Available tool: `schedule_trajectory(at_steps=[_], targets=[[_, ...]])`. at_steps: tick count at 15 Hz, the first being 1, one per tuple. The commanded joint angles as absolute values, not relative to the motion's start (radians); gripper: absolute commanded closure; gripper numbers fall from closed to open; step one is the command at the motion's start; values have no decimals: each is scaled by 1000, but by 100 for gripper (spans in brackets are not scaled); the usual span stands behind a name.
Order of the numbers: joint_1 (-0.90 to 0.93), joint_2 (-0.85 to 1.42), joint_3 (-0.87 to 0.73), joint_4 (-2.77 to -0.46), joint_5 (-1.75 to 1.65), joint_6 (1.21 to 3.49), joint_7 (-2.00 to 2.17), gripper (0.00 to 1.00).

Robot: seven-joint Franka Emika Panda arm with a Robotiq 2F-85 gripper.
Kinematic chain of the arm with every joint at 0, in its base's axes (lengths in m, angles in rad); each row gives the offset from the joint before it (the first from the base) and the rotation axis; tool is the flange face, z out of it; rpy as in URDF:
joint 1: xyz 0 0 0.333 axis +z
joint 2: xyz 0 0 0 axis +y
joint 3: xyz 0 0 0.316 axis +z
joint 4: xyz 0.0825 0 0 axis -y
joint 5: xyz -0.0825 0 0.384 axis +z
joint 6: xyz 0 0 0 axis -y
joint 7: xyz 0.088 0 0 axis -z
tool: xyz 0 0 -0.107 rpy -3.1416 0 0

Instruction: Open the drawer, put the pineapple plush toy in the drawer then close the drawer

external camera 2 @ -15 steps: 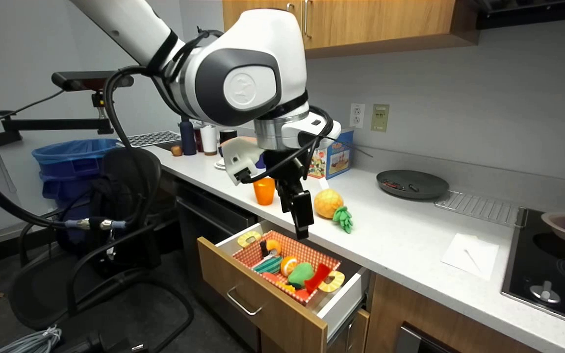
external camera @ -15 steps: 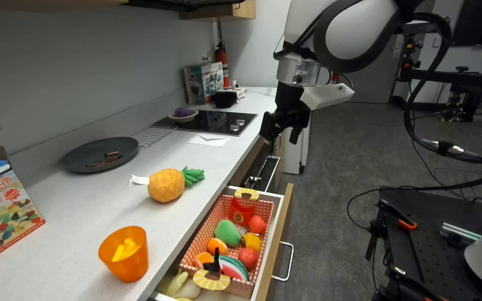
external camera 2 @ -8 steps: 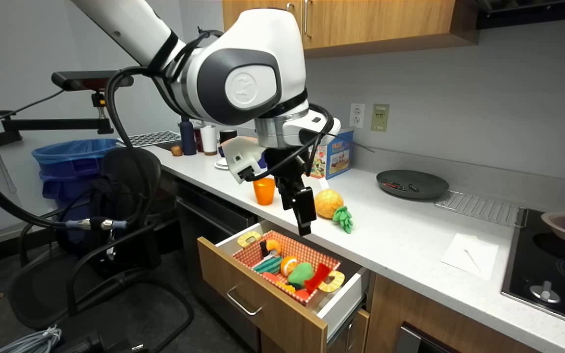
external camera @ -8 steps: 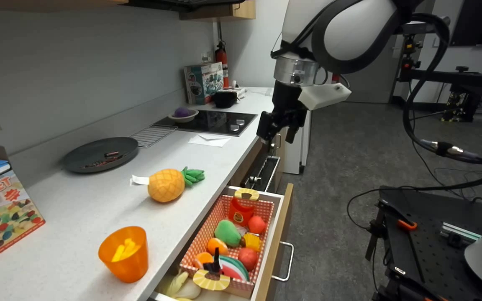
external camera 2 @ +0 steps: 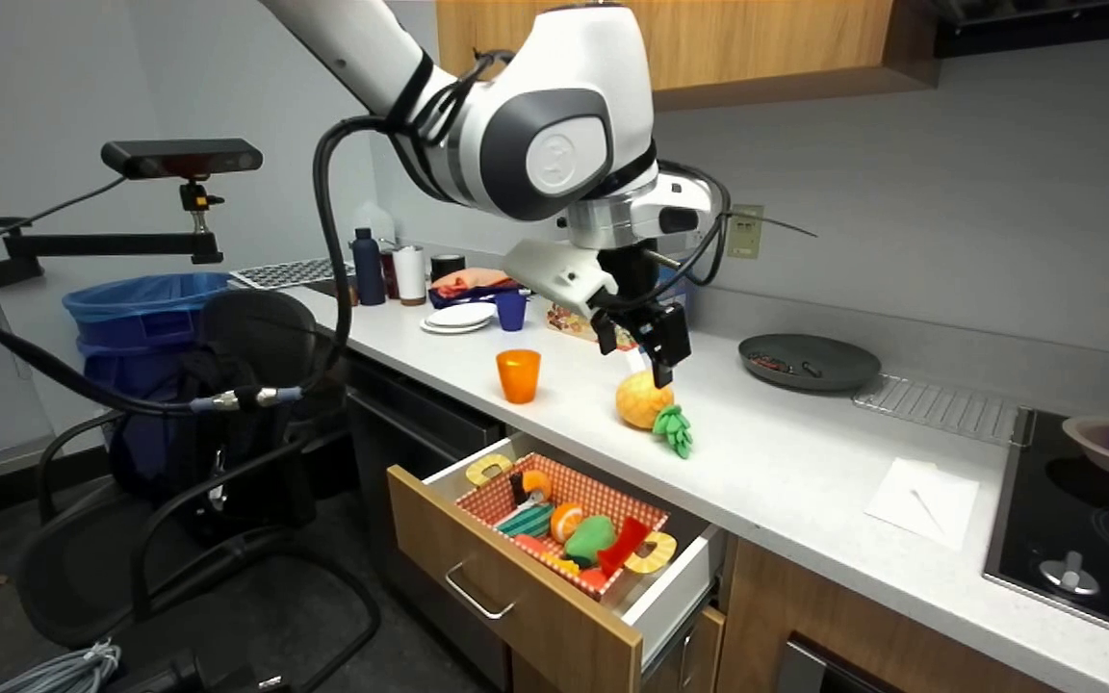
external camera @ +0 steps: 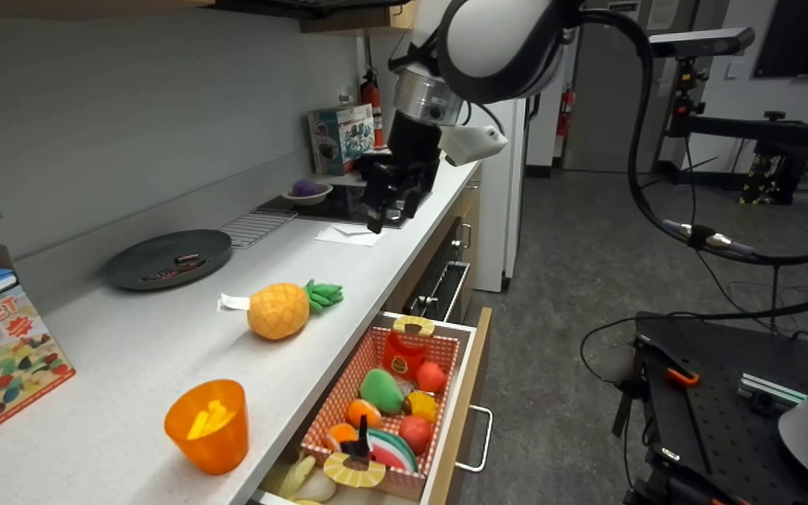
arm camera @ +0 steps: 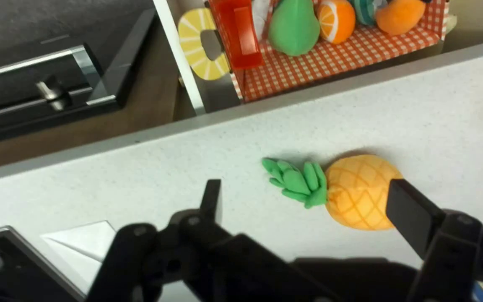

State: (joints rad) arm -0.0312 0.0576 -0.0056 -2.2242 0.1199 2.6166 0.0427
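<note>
Pineapple plush toy (external camera: pixel 279 311) on its side on the table (external camera: pixel 130 351) in an exterior view, black pan (external camera: pixel 144 256) toward the wall, orange cup (external camera: pixel 206 438) nearer the camera, jaws hanging above the table, apart from the toy. In an exterior view, drawer (external camera 2: pixel 545 616) pulled out, checkered basket (external camera 2: pixel 603 491) of play food (external camera 2: pixel 591 539) inside, toy on the table behind it. Wrist view: jaws spread wide, holding nothing, one side hiding part of the toy; green tuft (arm camera: pixel 298 182) shows in the gap between them.
</note>
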Motion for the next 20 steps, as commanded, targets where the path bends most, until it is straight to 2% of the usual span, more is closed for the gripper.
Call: schedule_trajectory(at_steps=[1,6,13,19,20], targets=[[-23,209,44,-2039,274,2613,-160,0],[-46,376,141,-1853,341,2596,-335,0],[-49,621,135,-1650,203,2634,-339,0],[-69,738,152,-1520,154,2626,-351,0],[-38,738,150,-1513,145,2624,-316,21]])
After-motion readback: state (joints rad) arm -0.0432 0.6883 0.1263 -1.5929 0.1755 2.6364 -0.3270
